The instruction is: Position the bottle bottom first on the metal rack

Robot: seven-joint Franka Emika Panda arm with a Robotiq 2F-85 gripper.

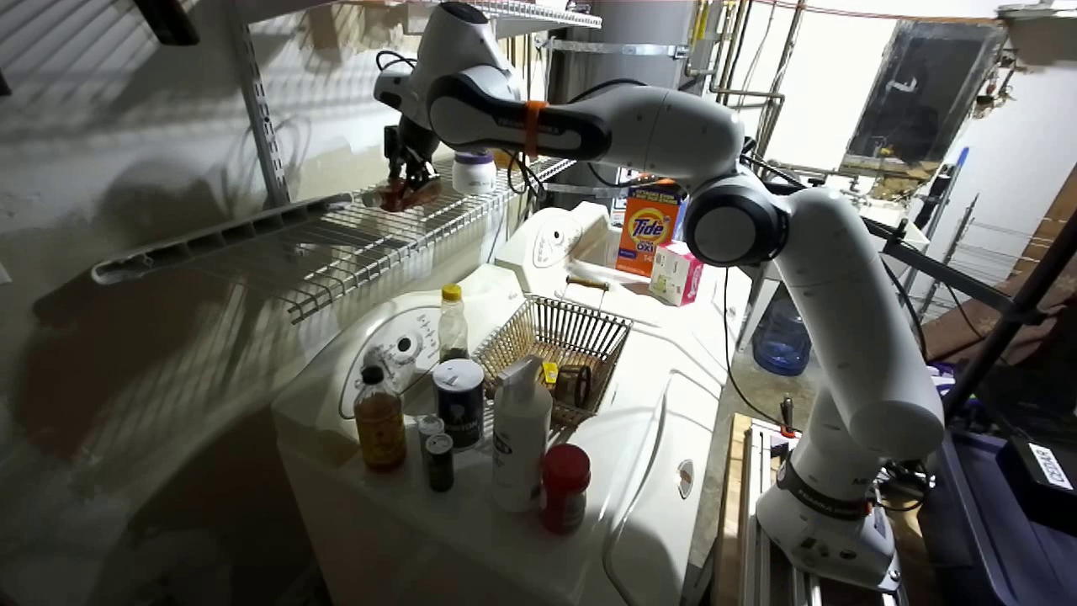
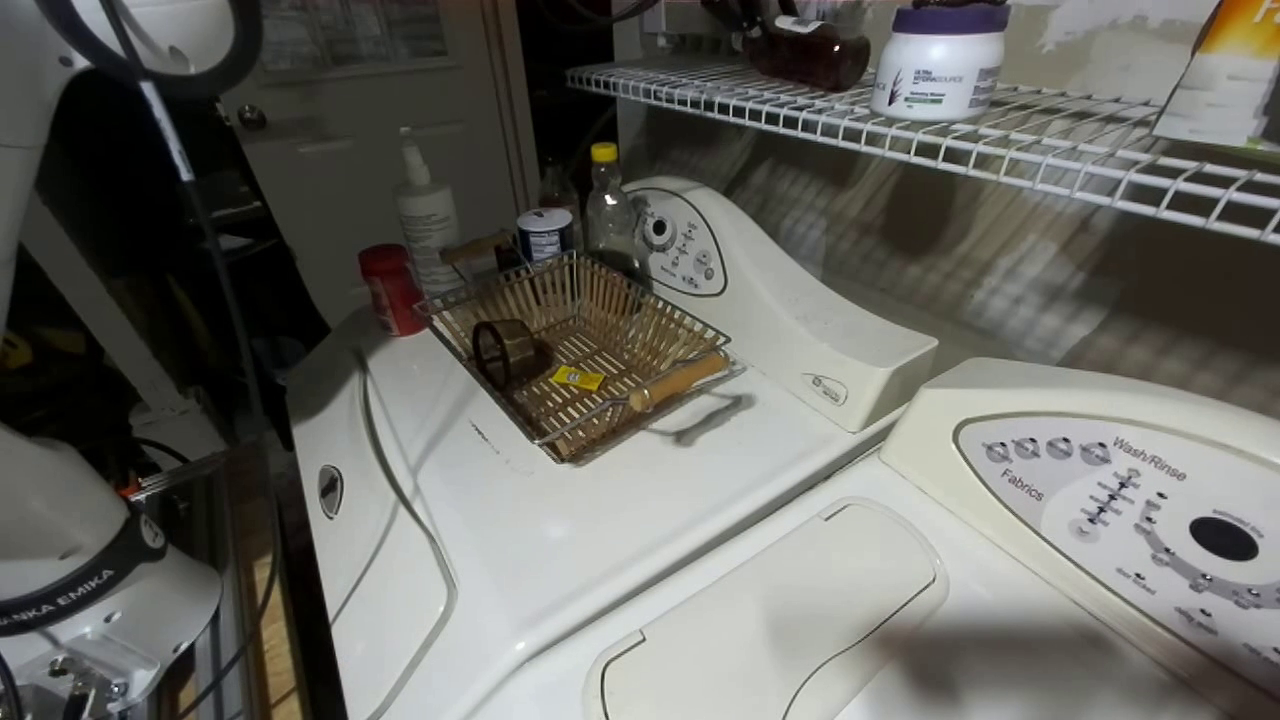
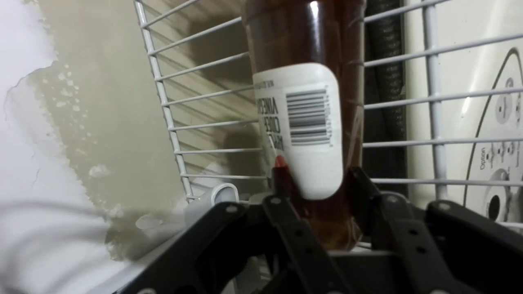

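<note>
While the arm [image 1: 673,130] arches out over the metal rack [image 1: 374,244], its pincer [image 3: 318,175] clamps the tilted bottle [image 3: 304,118].

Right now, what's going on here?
A Franka arm has a brown bottle clamped in its end effector, over the wire rack. The bottle is nearly on its side rather than standing on its base; I can't tell whether it touches the rack. A purple-lidded white jar stands on that same rack. So the bottom-first placement isn't done yet.
</note>
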